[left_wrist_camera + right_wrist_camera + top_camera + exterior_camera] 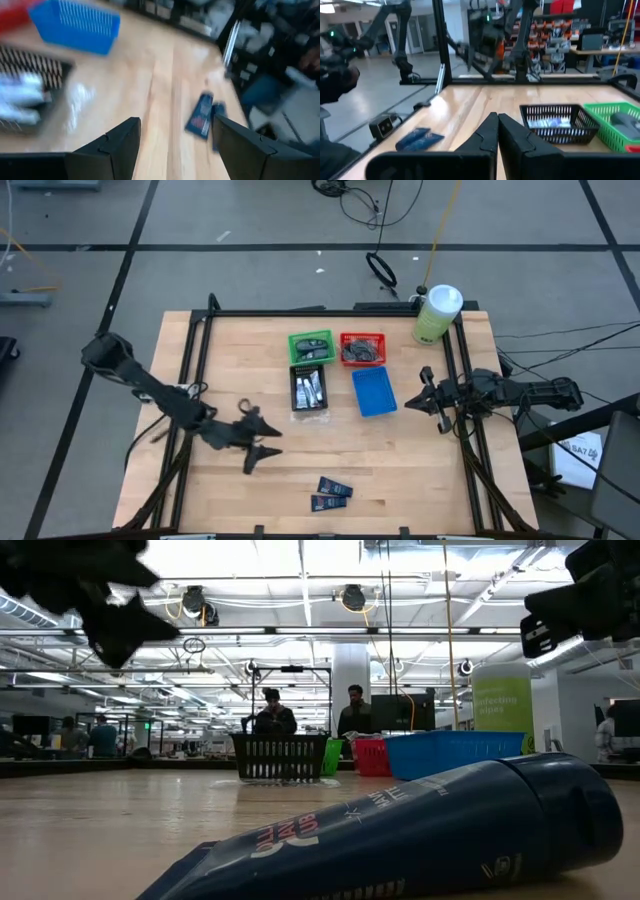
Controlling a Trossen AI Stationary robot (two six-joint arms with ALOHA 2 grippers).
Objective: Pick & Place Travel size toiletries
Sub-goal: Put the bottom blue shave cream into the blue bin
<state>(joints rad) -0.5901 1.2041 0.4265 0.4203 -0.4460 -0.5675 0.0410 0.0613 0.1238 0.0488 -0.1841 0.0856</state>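
Observation:
Two dark navy packets lie flat near the table's near edge; they show in the left wrist view, the right wrist view and close up in the low view. Silver-white mini tubes lie in the black bin. My left gripper hangs open above the table, left of the packets and apart from them; its fingers hold nothing. My right gripper waits shut over the table's right side, beside the blue bin.
A green bin, a red bin, a black bin and a blue bin stand mid-table. A large pale-green bottle stands at the far right corner. Black frame rails run along the table's sides. People stand beyond the table.

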